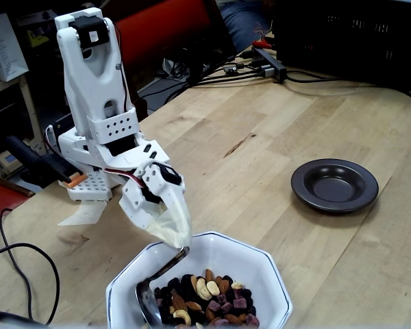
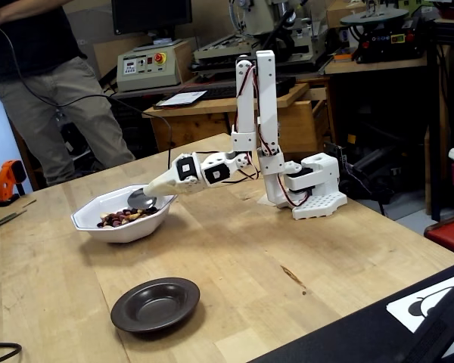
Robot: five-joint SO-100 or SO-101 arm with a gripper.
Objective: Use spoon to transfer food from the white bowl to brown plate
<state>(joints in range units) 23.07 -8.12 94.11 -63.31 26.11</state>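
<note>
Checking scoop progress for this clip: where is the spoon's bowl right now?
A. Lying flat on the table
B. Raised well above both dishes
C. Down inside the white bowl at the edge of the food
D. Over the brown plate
C: the gripper holds the spoon with its tip inside the white bowl beside the food; the brown plate is empty.

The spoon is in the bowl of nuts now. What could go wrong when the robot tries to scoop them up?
1. The spoon sits at the edge of the nuts, close against the white bowl's wall, so it might scrape the wall and pick up little.
2. The gripper holds only the handle's tip, so the spoon could twist and tip nuts out.
3. The brown plate is small and across bare table, so nuts may fall off on the way.
</note>
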